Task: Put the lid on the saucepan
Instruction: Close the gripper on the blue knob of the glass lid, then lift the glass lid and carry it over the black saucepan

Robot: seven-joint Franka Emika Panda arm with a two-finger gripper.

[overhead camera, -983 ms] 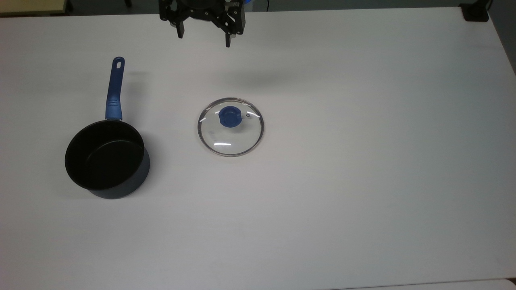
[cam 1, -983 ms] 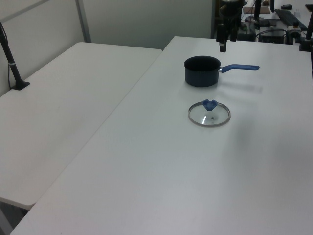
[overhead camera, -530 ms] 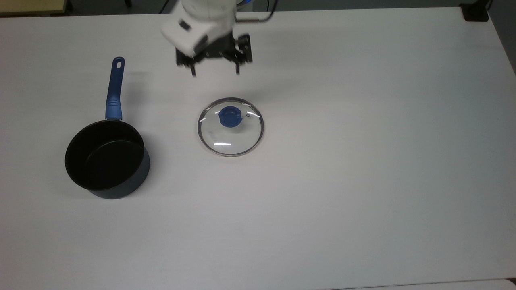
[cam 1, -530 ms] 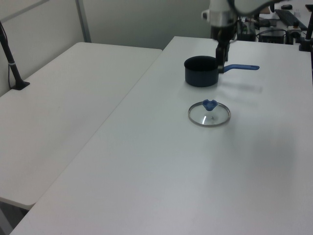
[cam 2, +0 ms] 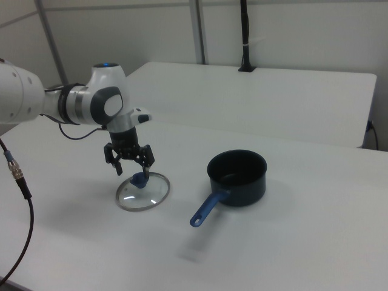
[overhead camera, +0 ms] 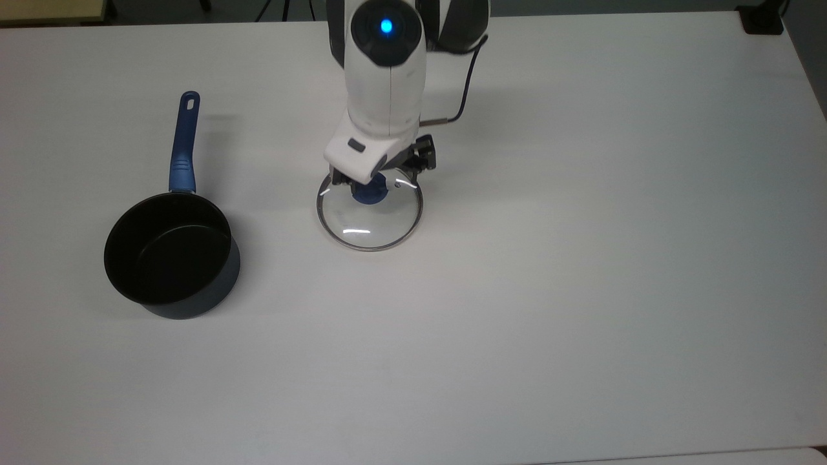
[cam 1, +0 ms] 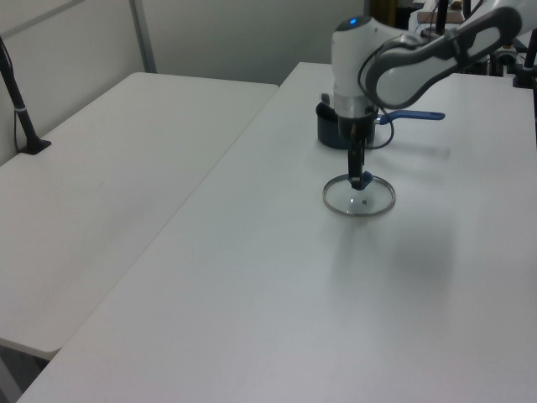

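Blue-knobbed lid (overhead camera: pixel 369 219), black saucepan (overhead camera: pixel 169 256)

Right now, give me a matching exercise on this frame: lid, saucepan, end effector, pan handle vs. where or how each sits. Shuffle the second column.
Things:
1. lid
2. saucepan
3. end effector
4. pan handle

States:
A. lowered over the blue knob, fingers spread either side
B. flat on the table, glass side down, not on the pan
C. empty, at the top view's left
D. points toward the top view's upper edge, hole at its end

Pairs: 1-B, 2-C, 3-A, 4-D
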